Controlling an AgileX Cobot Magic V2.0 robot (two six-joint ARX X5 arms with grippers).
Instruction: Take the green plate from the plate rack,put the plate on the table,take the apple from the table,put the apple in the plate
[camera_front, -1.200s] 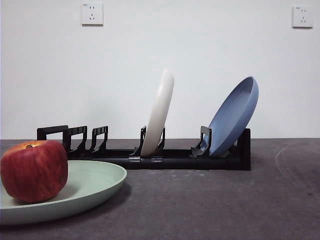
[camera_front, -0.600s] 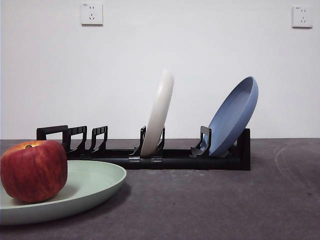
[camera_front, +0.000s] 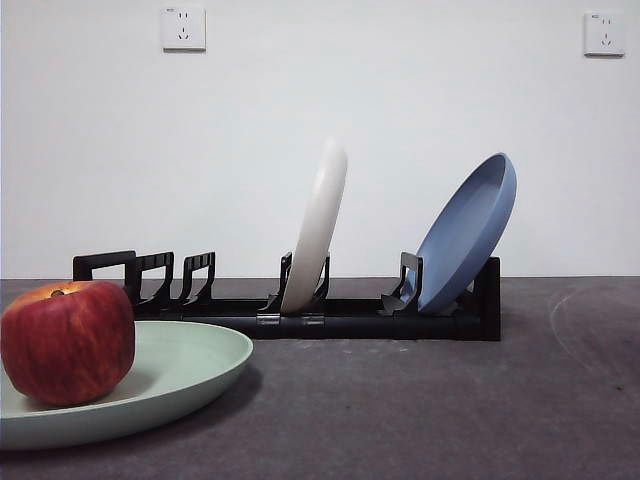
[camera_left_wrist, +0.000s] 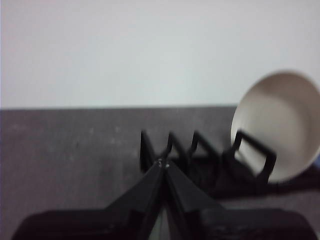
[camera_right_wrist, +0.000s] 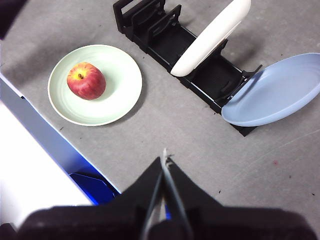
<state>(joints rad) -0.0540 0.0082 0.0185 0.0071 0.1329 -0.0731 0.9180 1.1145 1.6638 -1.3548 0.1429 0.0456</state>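
Pressing their black jaws tip to tip, the left gripper (camera_left_wrist: 162, 162) and the right gripper (camera_right_wrist: 164, 161) both grip nothing and hang above the table (camera_right_wrist: 165, 125). The apple (camera_right_wrist: 86, 81) sits in the green plate (camera_right_wrist: 117, 80), slightly off its middle, and the plate lies flat on the table just beside the handle end of the plate rack (camera_right_wrist: 165, 42). The rack (long, black) carries a white plate (camera_right_wrist: 210, 37) upright and a blue plate (camera_right_wrist: 275, 92) leaning at its far end.
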